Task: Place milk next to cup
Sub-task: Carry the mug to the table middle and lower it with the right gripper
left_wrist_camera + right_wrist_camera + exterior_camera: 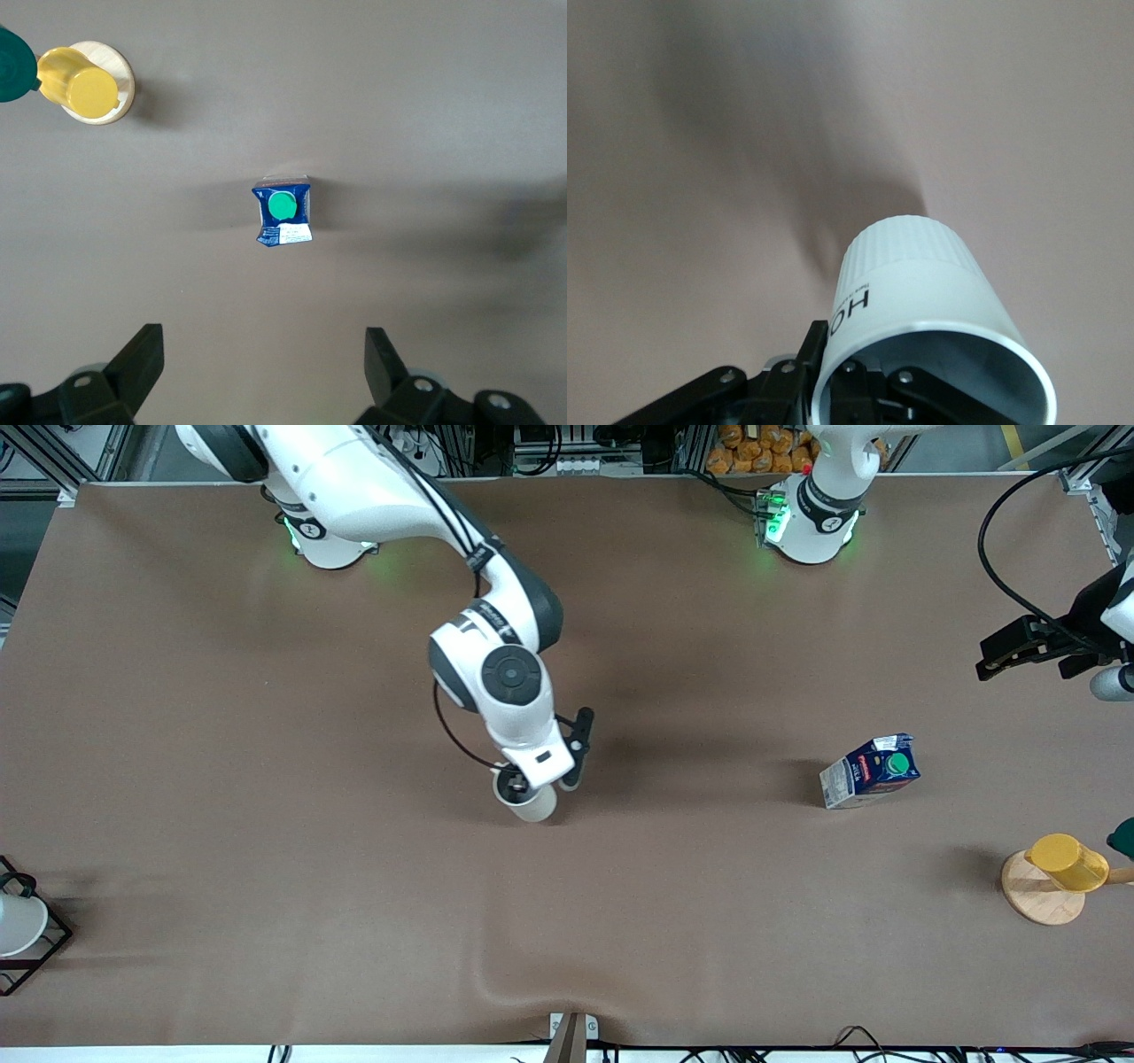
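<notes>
The milk (869,770) lies on the brown surface (266,779) toward the left arm's end, its green cap (898,763) and blue face turned up toward the front camera. In the left wrist view we see the same carton (283,211) from straight above, alone on the cloth, with the yellow cup (78,84) on its round wooden base (120,84) off to one side. In the front view the yellow cup sits nearer to the camera than the milk, close to the edge at the left arm's end.

The cup (530,801) is near the middle of the surface, well apart from the milk. Our right arm reaches out from its base, bends sharply at the elbow and turns its wrist downward, so the right gripper (518,784) meets the cup from above. In the right wrist view the jaws pinch the cup's rim (935,354), one finger inside and one outside the wall; the cup appears tilted, and we cannot tell whether it touches the cloth.

Our left gripper (264,367) hangs high over the surface by the milk, its jaws spread wide with nothing between them; this arm waits.

A plain white cup in a black wire frame (22,926) stands at the right arm's end.
</notes>
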{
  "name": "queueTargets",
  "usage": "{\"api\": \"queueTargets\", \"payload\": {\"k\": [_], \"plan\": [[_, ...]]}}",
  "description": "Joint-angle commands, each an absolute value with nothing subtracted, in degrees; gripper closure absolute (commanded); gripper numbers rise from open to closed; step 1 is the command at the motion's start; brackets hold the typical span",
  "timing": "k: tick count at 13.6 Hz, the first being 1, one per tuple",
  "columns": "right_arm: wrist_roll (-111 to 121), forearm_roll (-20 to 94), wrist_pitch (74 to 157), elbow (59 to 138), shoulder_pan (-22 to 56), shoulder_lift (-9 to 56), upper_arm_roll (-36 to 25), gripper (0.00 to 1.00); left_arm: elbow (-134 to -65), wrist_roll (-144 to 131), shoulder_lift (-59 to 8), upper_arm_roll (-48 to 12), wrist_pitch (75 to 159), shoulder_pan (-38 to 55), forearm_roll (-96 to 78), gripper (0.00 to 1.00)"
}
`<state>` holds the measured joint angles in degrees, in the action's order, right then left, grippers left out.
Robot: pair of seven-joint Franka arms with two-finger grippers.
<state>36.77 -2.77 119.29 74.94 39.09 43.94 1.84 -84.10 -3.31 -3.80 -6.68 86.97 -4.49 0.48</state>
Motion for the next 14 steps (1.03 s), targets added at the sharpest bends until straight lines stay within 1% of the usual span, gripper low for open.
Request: {"api": "queueTargets", "payload": {"k": [1, 4, 5, 6, 11, 14], "plan": [[37.97, -3.51, 121.8, 72.95, 42.09, 45.96, 1.23, 1.0, -84.37, -2.73, -3.16, -6.94, 85.96, -4.92, 0.09, 0.0], [37.44, -3.43, 122.7, 73.13, 43.15, 47.11, 1.32, 1.0, -84.64, -2.9, -3.08, -6.94, 85.0, -4.92, 0.09, 0.0], [37.53, -3.43, 122.78, 73.13, 43.33, 47.11, 1.32, 0.37, -84.64, -2.55, -3.16, -6.94, 84.99, -5.01, 0.0, 0.0], [37.44, -2.91, 123.04, 73.21, 43.24, 47.11, 1.41, 0.0, -84.64, -2.46, -3.08, -6.94, 84.99, -5.01, -0.09, 0.0], [37.18, -2.81, 123.93, 73.04, 44.12, 45.01, 1.58, 0.0, -84.29, -2.81, -3.08, -6.51, 84.99, -5.01, -2.02, 0.0], [36.91, -2.29, 123.22, 73.3, 43.07, 39.3, 1.41, 0.0, -84.29, -3.08, -3.6, -6.77, 85.6, -4.83, -1.76, 0.0]]}}
